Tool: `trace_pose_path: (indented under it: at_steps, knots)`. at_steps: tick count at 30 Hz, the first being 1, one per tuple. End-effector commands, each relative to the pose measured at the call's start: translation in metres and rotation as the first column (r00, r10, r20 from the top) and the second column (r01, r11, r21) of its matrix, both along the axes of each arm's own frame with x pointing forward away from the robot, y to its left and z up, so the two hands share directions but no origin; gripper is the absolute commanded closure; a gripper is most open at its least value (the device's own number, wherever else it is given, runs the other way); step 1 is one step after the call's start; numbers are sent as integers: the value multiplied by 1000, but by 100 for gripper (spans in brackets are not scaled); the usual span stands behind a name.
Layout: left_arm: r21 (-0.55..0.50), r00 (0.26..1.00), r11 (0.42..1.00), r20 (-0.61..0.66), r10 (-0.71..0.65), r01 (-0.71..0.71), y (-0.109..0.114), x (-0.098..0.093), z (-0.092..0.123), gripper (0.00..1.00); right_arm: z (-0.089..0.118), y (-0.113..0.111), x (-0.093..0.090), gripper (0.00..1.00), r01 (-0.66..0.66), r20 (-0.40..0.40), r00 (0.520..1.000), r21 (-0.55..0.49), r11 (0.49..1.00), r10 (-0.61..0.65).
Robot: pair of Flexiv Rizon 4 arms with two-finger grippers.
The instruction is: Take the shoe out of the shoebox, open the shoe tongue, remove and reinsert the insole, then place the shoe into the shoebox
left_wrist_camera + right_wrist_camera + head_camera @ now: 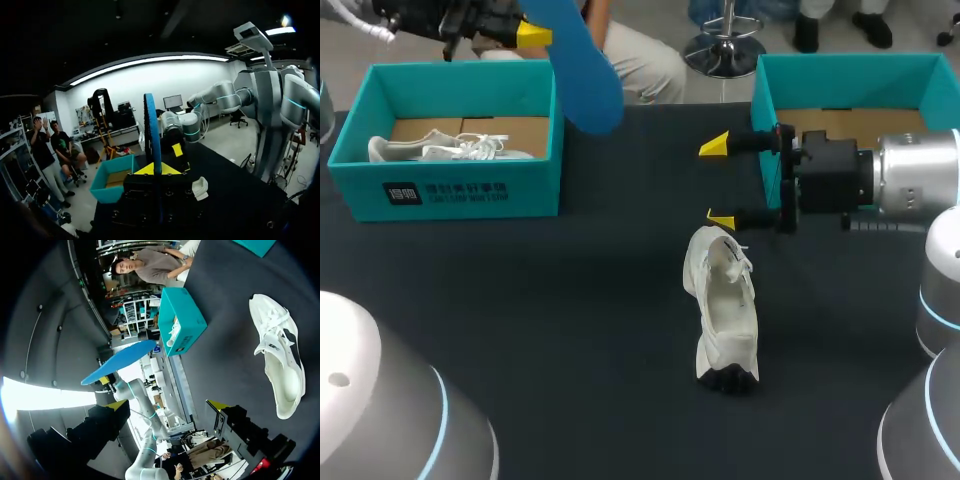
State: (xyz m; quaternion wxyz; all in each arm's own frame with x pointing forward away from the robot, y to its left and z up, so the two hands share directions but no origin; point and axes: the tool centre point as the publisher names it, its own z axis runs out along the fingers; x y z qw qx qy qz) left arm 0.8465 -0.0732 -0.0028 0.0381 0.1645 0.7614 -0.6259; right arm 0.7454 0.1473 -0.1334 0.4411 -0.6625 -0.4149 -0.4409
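Holding the blue insole edge-on, the left gripper has both yellow tips pressed against it from either side. The left wrist view shows the insole rising straight out ahead of the left gripper. This gripper hangs high above the table, nearer the robot than the far wall of the left box, where a second shoe lies.

The right gripper has its fingers spread wide with nothing between them. The white shoe lies on the table well below the nearer fingertip, its opening facing up. That tip does not touch the shoe. In the right wrist view the shoe sits ahead of the right gripper and off to one finger's side. The right box stands behind these fingers.
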Motion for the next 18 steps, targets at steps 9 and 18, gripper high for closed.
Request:
trace_pose_path:
  at_steps: [9,18]
  knots:
    - [-103,970,991,219,102,-81,3,-25,-14,100,0,1,0,0,3,-1,1000,-2,1000,-3]
    - [-103,970,991,219,102,-81,3,-25,-14,100,0,1,0,0,3,-1,1000,-2,1000,-3]
